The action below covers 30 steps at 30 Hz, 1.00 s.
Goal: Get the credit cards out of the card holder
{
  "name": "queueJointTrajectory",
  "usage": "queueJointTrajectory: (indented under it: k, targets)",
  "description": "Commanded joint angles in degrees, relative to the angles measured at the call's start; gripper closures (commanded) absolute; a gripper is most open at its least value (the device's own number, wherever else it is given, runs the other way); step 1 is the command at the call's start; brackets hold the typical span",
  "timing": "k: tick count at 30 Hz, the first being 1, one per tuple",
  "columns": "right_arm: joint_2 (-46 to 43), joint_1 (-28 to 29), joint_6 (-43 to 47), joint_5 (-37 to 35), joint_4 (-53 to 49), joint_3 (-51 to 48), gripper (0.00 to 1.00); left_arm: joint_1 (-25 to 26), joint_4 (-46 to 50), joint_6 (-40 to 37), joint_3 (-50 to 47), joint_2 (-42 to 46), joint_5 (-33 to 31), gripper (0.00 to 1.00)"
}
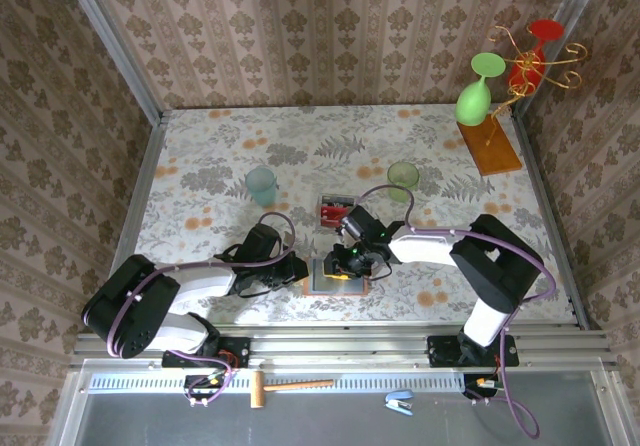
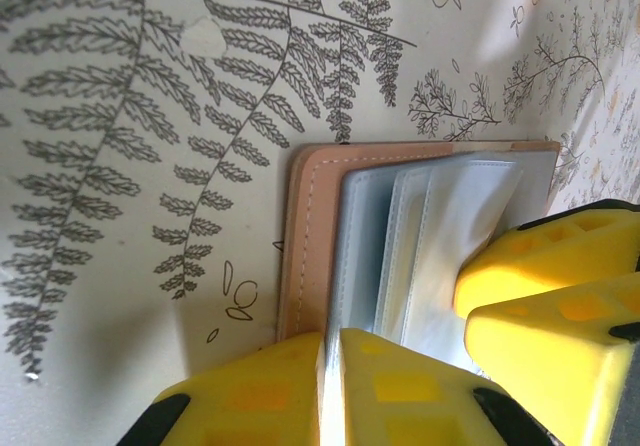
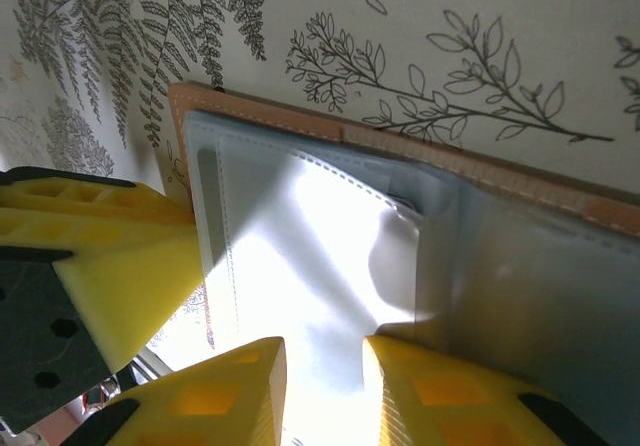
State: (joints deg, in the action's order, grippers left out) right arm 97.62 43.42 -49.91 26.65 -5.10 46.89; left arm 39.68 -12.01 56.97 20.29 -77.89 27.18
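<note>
Left tool point(image 2: 331, 346) pinching card holder point(image 2: 305, 236) edge, right tool point(image 3: 322, 356) astride its grey pocket point(image 3: 320, 236)

Desk point(image 1: 200, 156): covered by a pale cloth printed with ferns, flowers and orange blots.
Card holder point(image 1: 319, 277): laid open at the middle, close to the near edge; tan cover is pressed flat to the cloth, grey-blue pockets are turned up.
Clear box point(image 1: 335, 211): set just beyond the card holder; red is seen inside.
Teal cup point(image 1: 262, 186): stood left of the box.
Green cup point(image 1: 403, 178): stood right of the box.
Wooden board point(image 1: 490, 146): laid aslant at the far right corner.
</note>
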Motion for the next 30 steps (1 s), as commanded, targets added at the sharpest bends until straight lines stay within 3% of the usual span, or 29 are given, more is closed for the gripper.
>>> queueJointTrajectory:
  k: [1,10,20,30]
  targets:
    - [-0.67,-0.84,-1.65,1.13,3.26,-2.87,0.73,-0.11,4.89,-0.34,1.11,1.51,-0.11,0.86]
    - [-0.48,-2.07,-2.63,3.3,8.72,-6.58,0.73,0.91,11.6,-0.6,5.54,7.57,-2.13,0.81]
    - [0.2,-3.33,-3.86,5.49,14.48,-9.53,0.74,3.74,9.33,1.48,7.84,3.48,-2.79,0.73]
    - [0.42,-4.13,-3.86,6.74,16.31,-11.01,0.75,4.26,6.32,2.36,7.6,-0.58,-2.49,0.71]
